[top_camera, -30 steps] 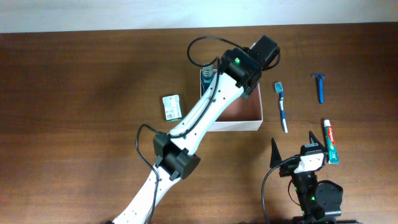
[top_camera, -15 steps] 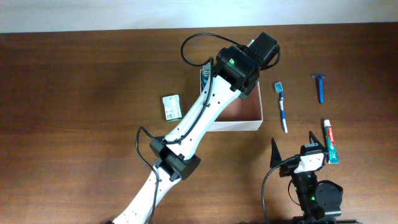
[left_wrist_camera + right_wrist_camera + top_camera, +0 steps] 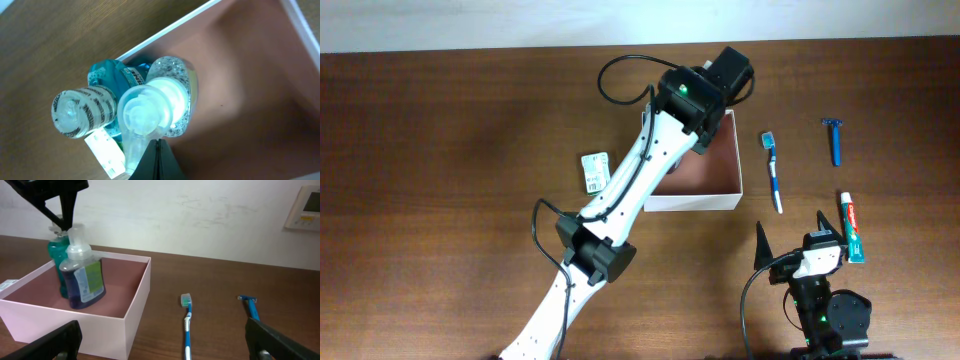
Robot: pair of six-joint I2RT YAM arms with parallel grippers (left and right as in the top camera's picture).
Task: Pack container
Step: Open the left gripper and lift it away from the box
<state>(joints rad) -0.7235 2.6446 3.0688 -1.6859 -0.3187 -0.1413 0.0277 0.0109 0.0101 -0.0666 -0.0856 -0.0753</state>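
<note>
The container (image 3: 720,201) is a white-walled box with a pinkish-brown inside. It also shows in the left wrist view (image 3: 175,27) and the right wrist view (image 3: 80,325). A teal bottle (image 3: 80,112) and a clear pump bottle (image 3: 160,102) with blue liquid (image 3: 82,280) stand upright in its back left corner. My left gripper (image 3: 159,160) is shut on the pump head. My left arm hides it and the bottles in the overhead view. My right gripper (image 3: 789,226) is open and empty near the front edge.
A blue toothbrush (image 3: 773,172) lies right of the container, also in the right wrist view (image 3: 187,322). A blue razor (image 3: 834,140) and a toothpaste tube (image 3: 852,227) lie further right. A small green-and-white box (image 3: 594,172) lies left of the container.
My left arm has shifted a little left. It now covers the bottles in the overhead view. The right arm has not moved.
</note>
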